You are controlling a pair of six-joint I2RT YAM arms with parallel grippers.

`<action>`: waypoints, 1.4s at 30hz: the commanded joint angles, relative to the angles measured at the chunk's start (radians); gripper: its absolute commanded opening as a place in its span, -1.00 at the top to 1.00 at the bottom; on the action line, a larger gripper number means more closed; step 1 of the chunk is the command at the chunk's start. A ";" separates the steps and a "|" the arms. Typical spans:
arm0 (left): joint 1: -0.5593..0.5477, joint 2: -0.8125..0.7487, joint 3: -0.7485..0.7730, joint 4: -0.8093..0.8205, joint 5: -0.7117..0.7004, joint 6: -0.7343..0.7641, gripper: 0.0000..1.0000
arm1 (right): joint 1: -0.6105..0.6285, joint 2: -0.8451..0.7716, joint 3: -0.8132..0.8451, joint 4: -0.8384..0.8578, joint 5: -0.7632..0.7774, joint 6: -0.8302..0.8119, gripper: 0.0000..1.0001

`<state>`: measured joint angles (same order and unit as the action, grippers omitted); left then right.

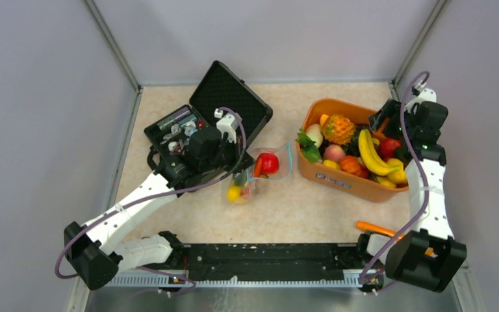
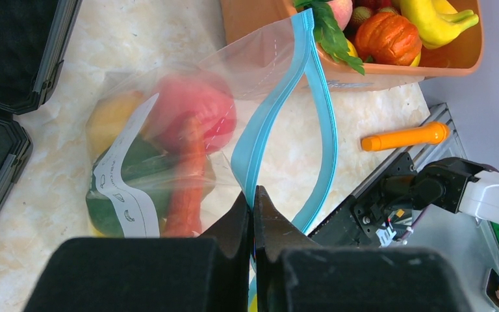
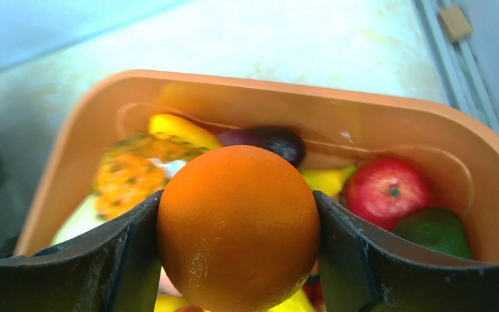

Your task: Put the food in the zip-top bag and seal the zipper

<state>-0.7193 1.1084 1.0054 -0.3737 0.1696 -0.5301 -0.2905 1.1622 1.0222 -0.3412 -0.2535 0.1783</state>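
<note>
Mid-table, left gripper (image 2: 255, 211) clamped tight on the zipper (image 2: 263, 130) of the zip-top bag (image 2: 253, 71), red, yellow and green food (image 2: 195, 110) inside; at two o'clock, right gripper (image 3: 237, 214) squeezes an orange (image 3: 237, 260) over the basket (image 3: 390, 123); black case (image 1: 234, 91) at ten o'clock.

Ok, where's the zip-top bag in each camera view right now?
Top external: zip-top bag at table centre, between the black case and the orange basket.
Left wrist: mid-frame, its zipper pinched in the left end effector.
Right wrist: not in it; an orange sits in the right end effector.
Shared landmark: the orange basket, in all three views.
</note>
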 commanded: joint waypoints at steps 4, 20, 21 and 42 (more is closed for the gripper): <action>0.006 -0.019 -0.009 0.069 0.017 -0.011 1.00 | 0.000 -0.155 -0.022 0.192 -0.460 0.200 0.76; 0.006 -0.034 -0.008 0.071 0.007 -0.011 1.00 | 0.330 -0.159 -0.033 0.307 -0.761 0.230 0.70; 0.006 -0.035 -0.008 0.071 0.008 -0.011 1.00 | 0.340 -0.155 -0.028 0.297 -0.782 0.221 0.70; 0.006 -0.002 0.018 0.076 0.020 -0.014 1.00 | 0.914 0.049 0.085 -0.036 -0.194 -0.036 0.59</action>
<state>-0.7193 1.1088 0.9985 -0.3588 0.1799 -0.5335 0.5575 1.1641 1.0210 -0.3443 -0.6121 0.1814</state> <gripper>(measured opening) 0.001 0.712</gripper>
